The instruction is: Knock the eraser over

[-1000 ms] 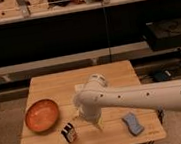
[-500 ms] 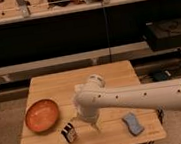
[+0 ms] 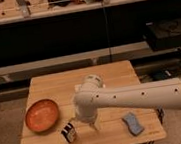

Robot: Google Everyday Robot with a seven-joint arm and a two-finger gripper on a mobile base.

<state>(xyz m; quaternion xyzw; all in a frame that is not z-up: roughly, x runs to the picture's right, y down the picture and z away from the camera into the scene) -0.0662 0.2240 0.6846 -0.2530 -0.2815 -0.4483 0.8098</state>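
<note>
The eraser (image 3: 68, 132) is a small black block with a white band and an orange stripe. It stands near the front edge of the wooden table (image 3: 110, 76), just right of the orange bowl (image 3: 41, 115). My gripper (image 3: 91, 123) hangs from the white arm (image 3: 138, 96) that reaches in from the right. It is low over the table, a short way right of the eraser and apart from it.
A flat blue-grey pad (image 3: 133, 123) lies at the table's front right. Dark shelving with cluttered boxes stands behind the table. A black case (image 3: 169, 32) sits on a lower shelf at the right.
The arm has shifted slightly left and lower, bringing my gripper closer to the eraser. The eraser, bowl and pad have not moved.
</note>
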